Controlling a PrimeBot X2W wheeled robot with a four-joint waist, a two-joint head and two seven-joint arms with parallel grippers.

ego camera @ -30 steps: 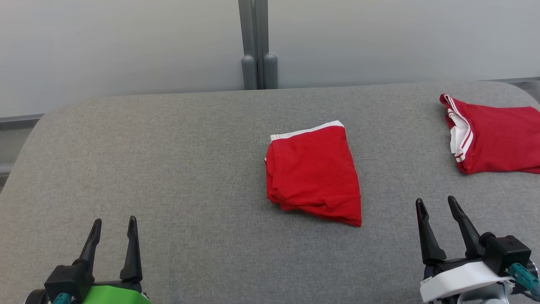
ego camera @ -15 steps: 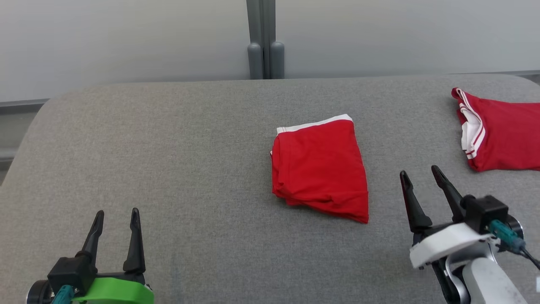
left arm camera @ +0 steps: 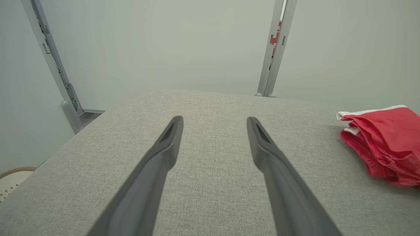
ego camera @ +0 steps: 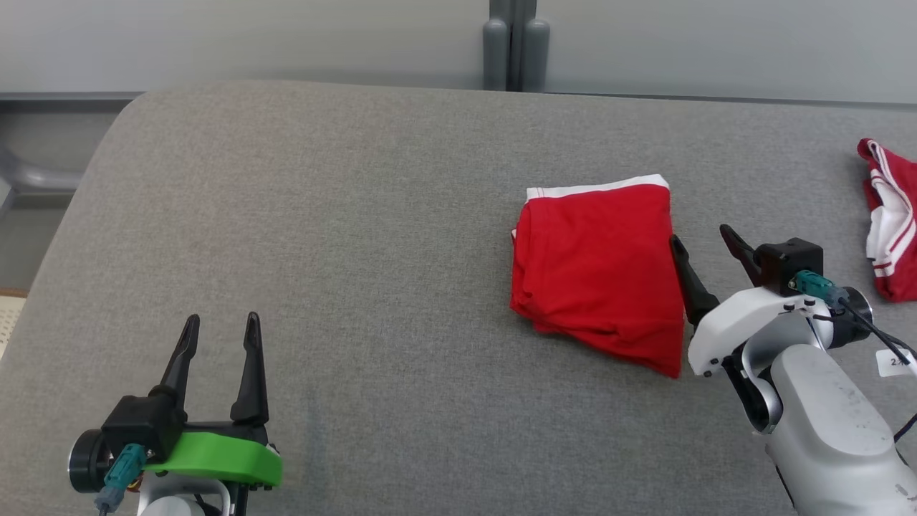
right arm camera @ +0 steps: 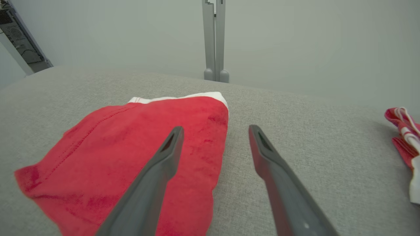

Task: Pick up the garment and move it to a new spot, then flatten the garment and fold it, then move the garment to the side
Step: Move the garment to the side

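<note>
the folded red garment (ego camera: 594, 272) lies right of centre on the grey counter (ego camera: 358, 215), likely light, soft and limp, so the right pincer (ego camera: 699, 235), wide open and empty at its right edge, should pinch every layer there; the left pincer (ego camera: 223, 317) hangs open too.

Even, bright light; soft shadows

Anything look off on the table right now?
Nothing spilled or damaged. The folded garment lies slightly askew on the table, its near edge rumpled. The right gripper, open, is at its right edge. Another red garment lies at the far right.
</note>
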